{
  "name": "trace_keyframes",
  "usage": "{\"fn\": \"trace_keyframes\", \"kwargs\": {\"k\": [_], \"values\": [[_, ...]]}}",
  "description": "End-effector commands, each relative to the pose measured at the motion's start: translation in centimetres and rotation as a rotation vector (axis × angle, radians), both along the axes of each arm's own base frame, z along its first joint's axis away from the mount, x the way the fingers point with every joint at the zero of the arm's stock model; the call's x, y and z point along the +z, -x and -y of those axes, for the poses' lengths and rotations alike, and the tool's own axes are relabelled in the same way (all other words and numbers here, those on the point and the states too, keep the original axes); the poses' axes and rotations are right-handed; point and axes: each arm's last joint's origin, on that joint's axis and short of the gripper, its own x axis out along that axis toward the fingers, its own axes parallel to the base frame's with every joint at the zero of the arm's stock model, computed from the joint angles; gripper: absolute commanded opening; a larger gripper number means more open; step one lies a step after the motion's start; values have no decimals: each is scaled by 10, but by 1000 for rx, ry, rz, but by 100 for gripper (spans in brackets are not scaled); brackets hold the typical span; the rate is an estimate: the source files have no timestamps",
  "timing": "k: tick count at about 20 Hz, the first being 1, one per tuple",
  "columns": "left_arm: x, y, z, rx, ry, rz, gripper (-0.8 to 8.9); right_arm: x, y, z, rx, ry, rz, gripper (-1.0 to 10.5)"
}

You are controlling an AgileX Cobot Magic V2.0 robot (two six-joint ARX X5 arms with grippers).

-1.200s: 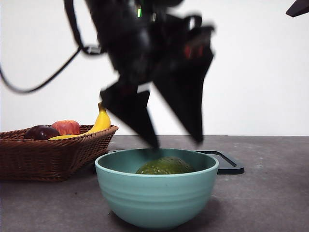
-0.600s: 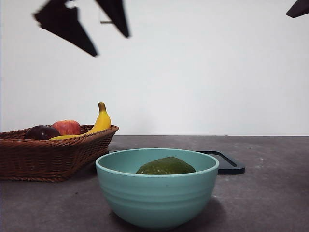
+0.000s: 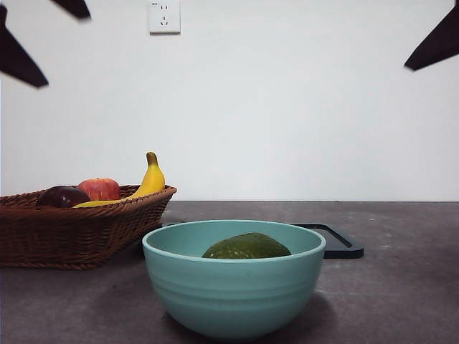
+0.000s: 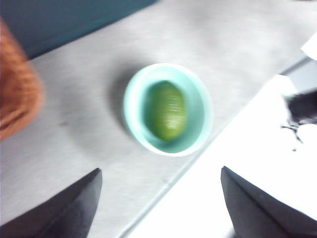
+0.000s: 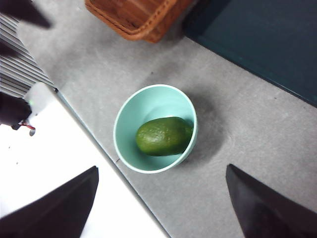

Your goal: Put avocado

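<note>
The dark-green avocado [image 3: 247, 246] lies inside the teal bowl [image 3: 233, 294] at the front middle of the table. It also shows in the left wrist view [image 4: 167, 110] and the right wrist view [image 5: 164, 136], lying in the bowl [image 4: 202, 106] [image 5: 128, 118]. My left gripper [image 4: 158, 203] is open and empty, high above the table; its black tips show at the front view's top left corner [image 3: 32, 39]. My right gripper [image 5: 161, 208] is open and empty, high above; its tip shows at the top right [image 3: 435, 43].
A brown wicker basket [image 3: 79, 229] at the left holds a dark maroon fruit [image 3: 62, 196], a red apple [image 3: 99, 188] and a banana [image 3: 147, 180]. A black tray [image 3: 337, 244] lies behind the bowl. A wall socket [image 3: 164, 16] is on the white wall.
My left gripper has risen from just above the bowl and drawn away up to the top left corner, empty. The avocado stays in the bowl. The right tip hangs a little lower.
</note>
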Motion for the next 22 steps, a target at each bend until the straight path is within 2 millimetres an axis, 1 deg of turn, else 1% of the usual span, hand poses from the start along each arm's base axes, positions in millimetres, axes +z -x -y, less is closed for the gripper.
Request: {"fn": "trace_keyframes", "kwargs": {"k": [1, 3, 6, 9, 12, 15, 17, 22], "values": [[7, 6, -1, -47, 32, 39, 377, -3, -11, -6, 11, 12, -17, 412], [11, 11, -3, -50, 45, 64, 377, -12, -22, -13, 16, 31, -55, 410], [11, 12, -4, -52, 46, 70, 377, -26, -39, -28, 45, 49, -85, 315], [11, 12, -4, -52, 46, 70, 377, -42, -53, -48, 68, 95, -84, 314], [11, 12, -4, -52, 46, 70, 377, -65, -63, -69, 87, 176, -91, 314], [11, 12, -4, -52, 46, 70, 377, -83, -69, -88, 97, 246, -65, 308], [11, 12, -4, -52, 46, 70, 377, -92, -71, -98, 101, 282, -42, 242], [11, 12, -4, -52, 46, 70, 377, -108, -71, -116, 117, 333, -5, 195]]}}
